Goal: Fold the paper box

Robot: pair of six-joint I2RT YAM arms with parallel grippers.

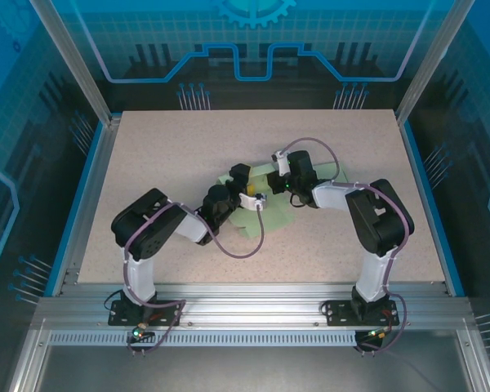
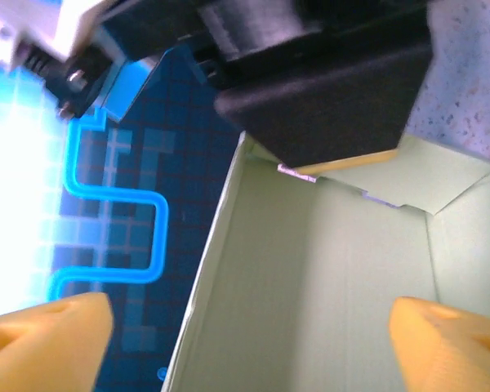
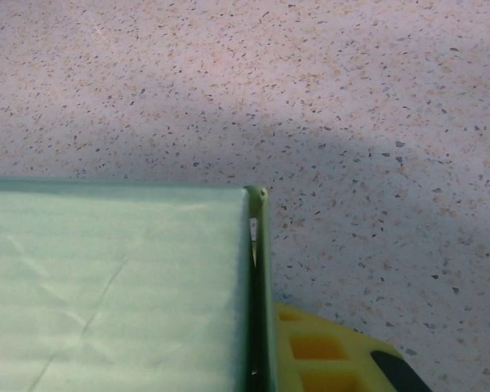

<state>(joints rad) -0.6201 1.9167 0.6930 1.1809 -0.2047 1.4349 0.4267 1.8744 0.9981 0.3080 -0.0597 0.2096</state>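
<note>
The pale green paper box (image 1: pixel 279 216) lies near the middle of the table (image 1: pixel 147 155), partly formed. The left gripper (image 2: pixel 249 339) hovers over the inside of the box with its yellow fingers (image 2: pixel 49 335) spread wide, holding nothing. The right gripper (image 3: pixel 265 351) is closed narrowly and appears to pinch one upright wall (image 3: pixel 259 245) of the box. I judge the risk to be this: only one thin wall is held, so a pull or twist may crease it or drag the whole box, and the free walls may drop flat.
</note>
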